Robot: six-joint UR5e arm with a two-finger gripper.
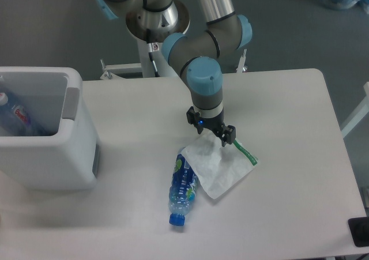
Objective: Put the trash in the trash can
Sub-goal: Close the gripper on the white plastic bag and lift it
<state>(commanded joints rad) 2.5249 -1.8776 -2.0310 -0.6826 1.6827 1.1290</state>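
The gripper (211, 131) hangs over the far corner of the white wrapper (222, 162), its jaws spread wide and holding nothing. The wrapper lies flat near the middle of the table (288, 110) — the bottle (183, 188) touches its left edge. The trash can (43, 134) stands at the table's left edge, well apart.

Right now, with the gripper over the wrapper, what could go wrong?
The wrapper lies flat on the table, so the open gripper may close on nothing or only pinch a corner. Its lower left edge overlaps the bottle, so dragging it could roll the bottle away.
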